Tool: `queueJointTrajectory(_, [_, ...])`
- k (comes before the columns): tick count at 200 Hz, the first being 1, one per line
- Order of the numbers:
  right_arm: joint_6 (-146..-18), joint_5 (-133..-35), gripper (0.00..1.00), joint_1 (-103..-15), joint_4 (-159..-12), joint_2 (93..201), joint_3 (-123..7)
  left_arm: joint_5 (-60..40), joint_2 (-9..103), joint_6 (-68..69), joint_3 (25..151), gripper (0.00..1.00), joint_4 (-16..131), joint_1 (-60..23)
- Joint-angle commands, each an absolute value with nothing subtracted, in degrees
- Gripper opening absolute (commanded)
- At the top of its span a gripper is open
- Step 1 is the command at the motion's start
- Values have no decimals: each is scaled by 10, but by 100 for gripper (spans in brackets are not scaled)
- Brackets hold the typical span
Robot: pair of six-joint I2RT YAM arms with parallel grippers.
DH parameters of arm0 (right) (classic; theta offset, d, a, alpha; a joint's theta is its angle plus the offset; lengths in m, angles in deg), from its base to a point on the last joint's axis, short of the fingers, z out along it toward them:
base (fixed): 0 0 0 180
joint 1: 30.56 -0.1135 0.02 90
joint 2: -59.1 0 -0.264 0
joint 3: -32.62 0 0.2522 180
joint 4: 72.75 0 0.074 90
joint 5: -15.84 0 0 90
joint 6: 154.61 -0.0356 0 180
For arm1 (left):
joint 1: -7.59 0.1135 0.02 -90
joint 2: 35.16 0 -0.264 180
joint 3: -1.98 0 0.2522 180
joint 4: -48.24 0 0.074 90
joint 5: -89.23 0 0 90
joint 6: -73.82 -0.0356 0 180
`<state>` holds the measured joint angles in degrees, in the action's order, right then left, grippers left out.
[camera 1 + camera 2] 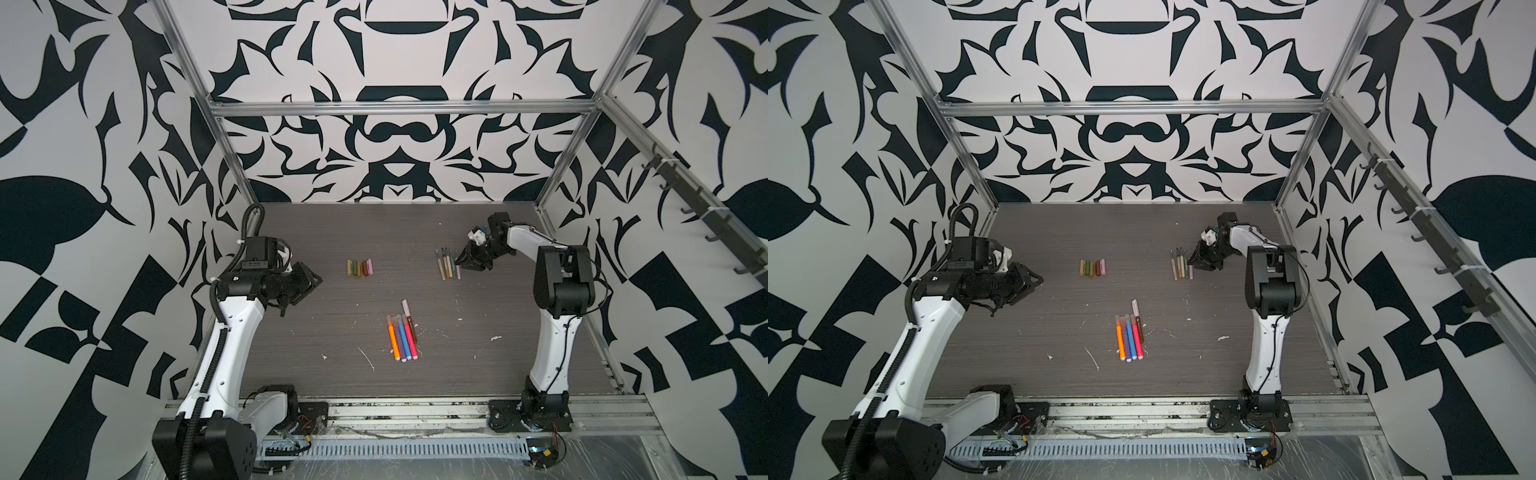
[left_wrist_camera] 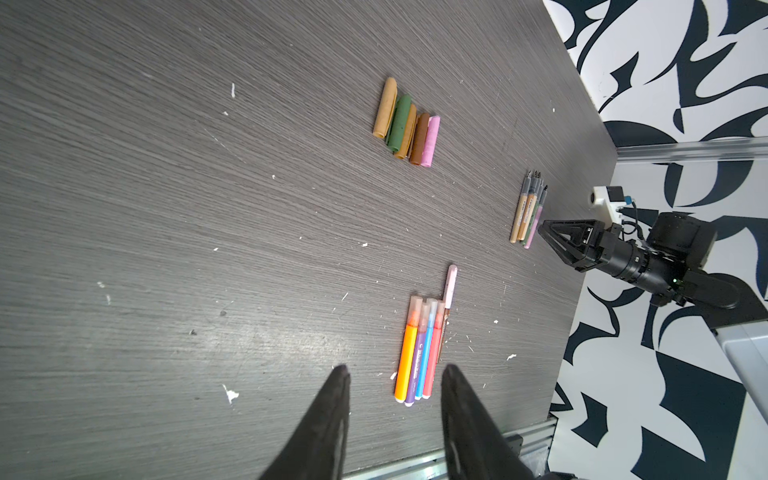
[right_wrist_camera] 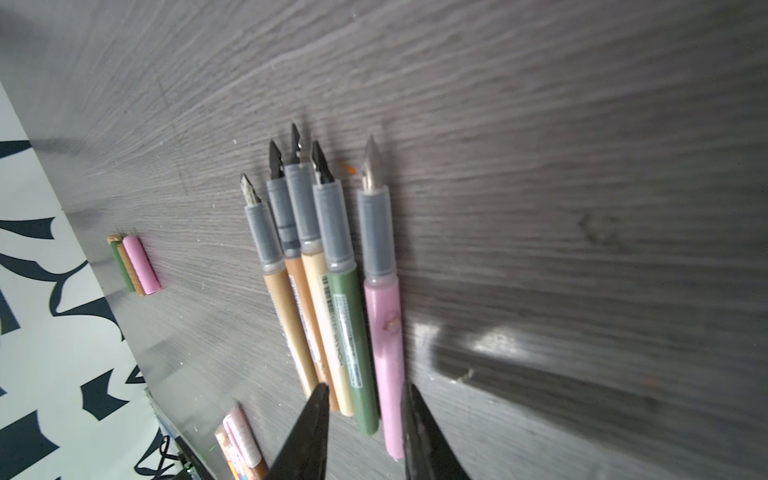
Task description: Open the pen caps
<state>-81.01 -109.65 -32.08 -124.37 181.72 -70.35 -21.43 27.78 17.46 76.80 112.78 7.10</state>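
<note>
Several loose pen caps (image 1: 359, 267) (image 1: 1093, 267) (image 2: 407, 122), tan, green, brown and pink, lie in a tight row at mid-table. Several uncapped thin pens (image 1: 448, 266) (image 1: 1182, 266) (image 3: 332, 291) lie side by side to their right, nibs bare. My right gripper (image 1: 460, 262) (image 3: 365, 390) hangs open just over their rear ends; the pink pen (image 3: 384, 353) and the green one lie on the table below the gap. Capped pens (image 1: 402, 336) (image 2: 419, 353), orange, purple, blue, pink, plus a brown one with a lilac cap, lie nearer the front. My left gripper (image 1: 313, 282) (image 2: 397, 372) hovers open and empty at the left.
The dark wood-grain table (image 1: 332, 324) carries small white flecks. Patterned walls and aluminium frame posts close in the back and sides. A metal rail (image 1: 407, 409) with both arm bases runs along the front edge.
</note>
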Motion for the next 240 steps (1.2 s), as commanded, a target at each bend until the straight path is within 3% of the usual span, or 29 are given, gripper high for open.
queueJointTrajectory(1, [-821, -1113, 32, -319, -1240, 1812, -720, -220, 266, 176, 779, 40, 1143, 71])
queueJointTrajectory(90, [-828, -1107, 32, -319, -1223, 1796, -711, -220, 269, 168, 788, 40, 1148, 71])
queueJointTrajectory(153, [-848, -1053, 32, -295, -1225, 1779, -721, -224, 269, 166, 789, 40, 1151, 71])
queueJointTrajectory(240, [-863, -1118, 31, -294, -1225, 1818, -704, -224, 266, 163, 786, 40, 1155, 71])
